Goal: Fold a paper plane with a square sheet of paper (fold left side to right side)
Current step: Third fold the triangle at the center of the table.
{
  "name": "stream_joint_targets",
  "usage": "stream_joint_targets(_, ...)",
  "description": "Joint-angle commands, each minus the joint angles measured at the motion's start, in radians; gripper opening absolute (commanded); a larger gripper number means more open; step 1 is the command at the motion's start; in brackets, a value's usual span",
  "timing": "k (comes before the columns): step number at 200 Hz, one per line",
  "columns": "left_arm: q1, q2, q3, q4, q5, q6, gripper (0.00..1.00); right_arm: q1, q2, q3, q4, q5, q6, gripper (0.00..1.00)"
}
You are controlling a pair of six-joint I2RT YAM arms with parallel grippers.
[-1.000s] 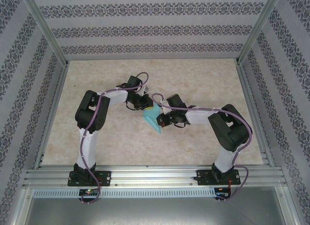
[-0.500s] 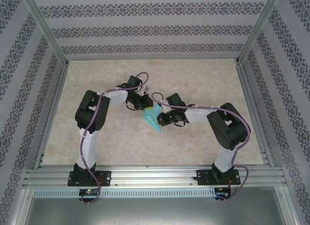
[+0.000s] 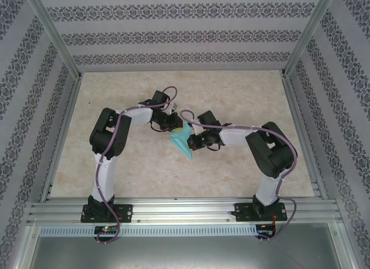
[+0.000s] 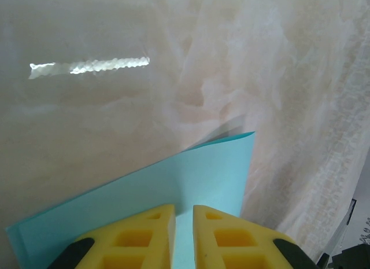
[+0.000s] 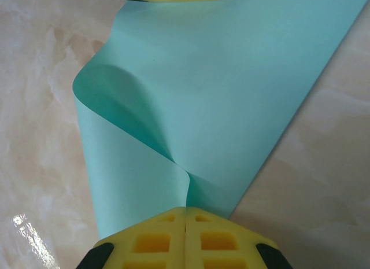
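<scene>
The right pincer (image 5: 185, 214) is pressed together on one edge of the square sheet of paper (image 5: 231, 89), which puckers into a crease where the fingers bite. Beside that crease, one side of the sheet curls up in a loose roll. At the sheet's opposite end sits the left pincer (image 4: 184, 211), its yellow fingers (image 4: 147, 237) a slit apart with teal showing in the gap. Whether it grips the sheet cannot be told. The marbled desk (image 3: 243, 95) spreads out on all sides of the sheet.
</scene>
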Motion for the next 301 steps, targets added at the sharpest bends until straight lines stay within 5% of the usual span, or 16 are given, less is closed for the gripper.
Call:
stream_joint_targets(1, -0.016, 0.029, -0.023, -0.044, -0.045, 0.026, 0.20, -0.004, 0.034, 0.013, -0.022, 0.036, -0.006, 0.00)
stream_joint_targets(301, -0.014, 0.050, -0.006, -0.080, -0.066, 0.056, 0.20, -0.009, -0.020, 0.063, -0.047, -0.001, 0.004, 0.00)
